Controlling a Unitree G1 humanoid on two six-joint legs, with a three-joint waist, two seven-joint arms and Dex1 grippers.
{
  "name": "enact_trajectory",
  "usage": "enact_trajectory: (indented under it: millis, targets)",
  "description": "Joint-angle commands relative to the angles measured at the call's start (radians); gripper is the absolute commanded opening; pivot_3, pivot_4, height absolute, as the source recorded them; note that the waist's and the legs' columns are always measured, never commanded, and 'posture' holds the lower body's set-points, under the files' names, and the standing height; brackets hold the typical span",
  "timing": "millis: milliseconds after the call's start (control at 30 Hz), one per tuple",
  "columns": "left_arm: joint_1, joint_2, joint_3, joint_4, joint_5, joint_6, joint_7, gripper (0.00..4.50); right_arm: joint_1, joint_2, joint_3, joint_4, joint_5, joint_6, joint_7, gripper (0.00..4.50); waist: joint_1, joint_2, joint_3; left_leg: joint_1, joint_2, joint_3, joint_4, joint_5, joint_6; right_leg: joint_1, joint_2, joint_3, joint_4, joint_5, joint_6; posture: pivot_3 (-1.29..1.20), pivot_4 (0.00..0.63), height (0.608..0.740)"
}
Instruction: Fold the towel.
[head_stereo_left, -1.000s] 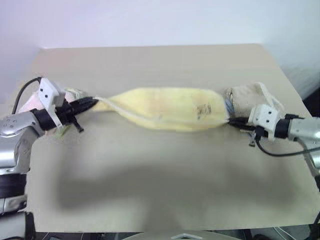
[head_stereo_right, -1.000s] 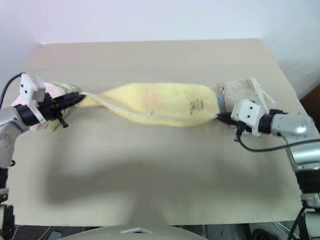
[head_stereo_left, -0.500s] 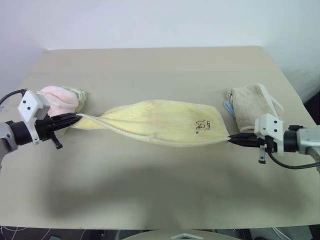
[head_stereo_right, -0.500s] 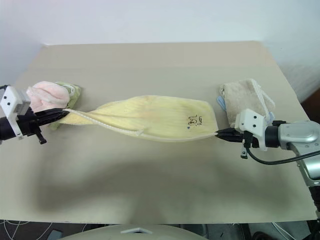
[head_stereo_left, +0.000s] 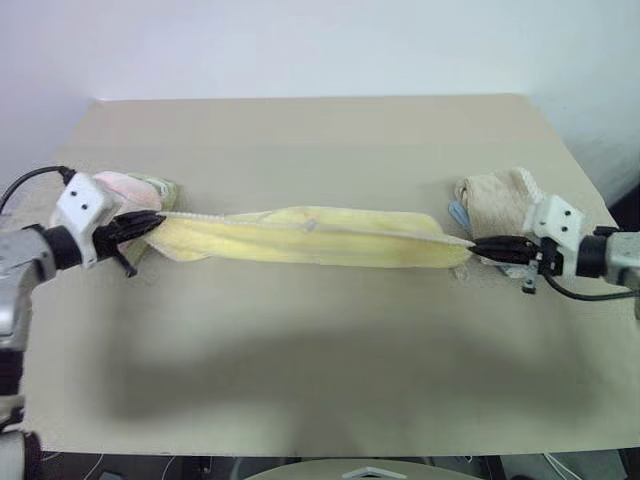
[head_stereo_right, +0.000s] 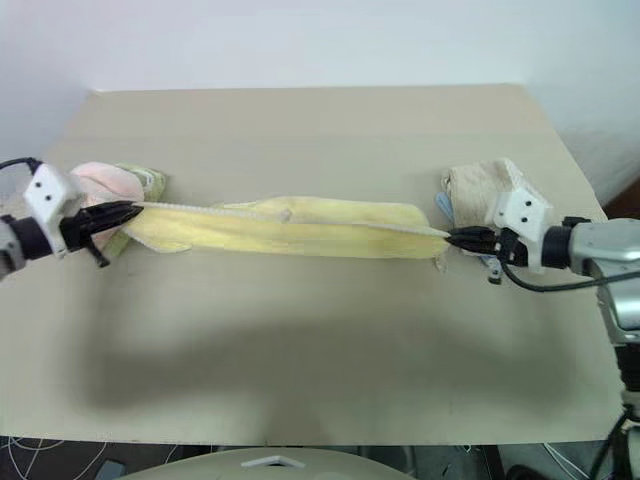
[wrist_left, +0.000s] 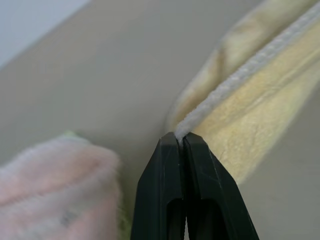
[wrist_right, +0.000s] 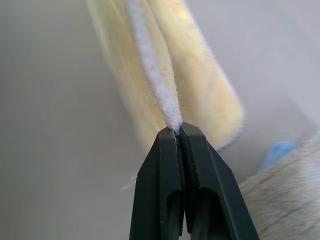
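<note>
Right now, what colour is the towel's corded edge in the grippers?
White, against the pale yellow towel; clearest in the right wrist view.

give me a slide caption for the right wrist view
Right tool shut on the corded edge of the pale yellow towel, above the table, beside the beige towel.

On your beige desk (head_stereo_left: 320, 130) a pink fluffy towel (head_stereo_left: 128, 186) sits bunched at the left side, with a bit of pale green cloth (head_stereo_left: 160, 189) touching it. Over at the right side you have a folded beige towel (head_stereo_left: 495, 196) with a corded edge, and something small and blue (head_stereo_left: 457, 214) peeks out beside it.
</note>
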Motion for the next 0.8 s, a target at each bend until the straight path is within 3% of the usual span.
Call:
enact_trajectory:
  millis: [33, 333, 367, 500, 800]
  targets:
    - [-0.122, -0.027, -0.074, 0.172, 0.140, -0.149, 0.089, 0.00, -0.134, 0.046, 0.043, 0.156, -0.111, -0.092, -0.091, 0.05, -0.002, 0.000, 0.000, 0.000, 0.000, 0.000, 0.001, 0.000, 0.001, 0.000, 0.000, 0.000, 0.000, 0.000, 0.001, 0.00, 0.150, 0.731]
    - [-0.314, -0.124, -0.218, 0.448, 0.298, -0.340, 0.167, 0.00, -0.335, 0.134, 0.162, 0.451, -0.290, -0.267, -0.198, 0.05, -0.004, 0.000, 0.000, -0.004, -0.002, 0.004, -0.002, 0.001, 0.001, -0.008, 0.002, 0.004, 0.003, 0.001, 0.002, 0.00, 0.150, 0.731]
    - [-0.318, -0.126, -0.221, 0.462, 0.302, -0.343, 0.164, 0.23, -0.346, 0.141, 0.165, 0.469, -0.298, -0.278, -0.210, 0.02, -0.004, 0.000, 0.000, -0.005, -0.002, 0.004, -0.002, 0.001, 0.001, -0.008, 0.002, 0.004, 0.003, 0.001, 0.002, 0.00, 0.150, 0.731]
    - [-0.311, -0.130, -0.222, 0.478, 0.295, -0.355, 0.144, 1.34, -0.371, 0.161, 0.160, 0.505, -0.315, -0.312, -0.242, 0.96, -0.006, -0.001, 0.000, -0.005, -0.002, 0.006, -0.001, 0.001, 0.001, -0.009, 0.002, 0.007, 0.006, 0.001, 0.002, 0.00, 0.150, 0.731]
    - [-0.286, -0.142, -0.138, 0.431, 0.228, -0.310, 0.207, 4.24, -0.337, 0.131, 0.094, 0.405, -0.294, -0.341, -0.295, 3.92, -0.006, -0.001, 0.000, 0.000, -0.002, 0.008, 0.004, 0.001, 0.001, -0.009, 0.003, 0.011, 0.016, 0.001, 0.002, 0.00, 0.150, 0.731]
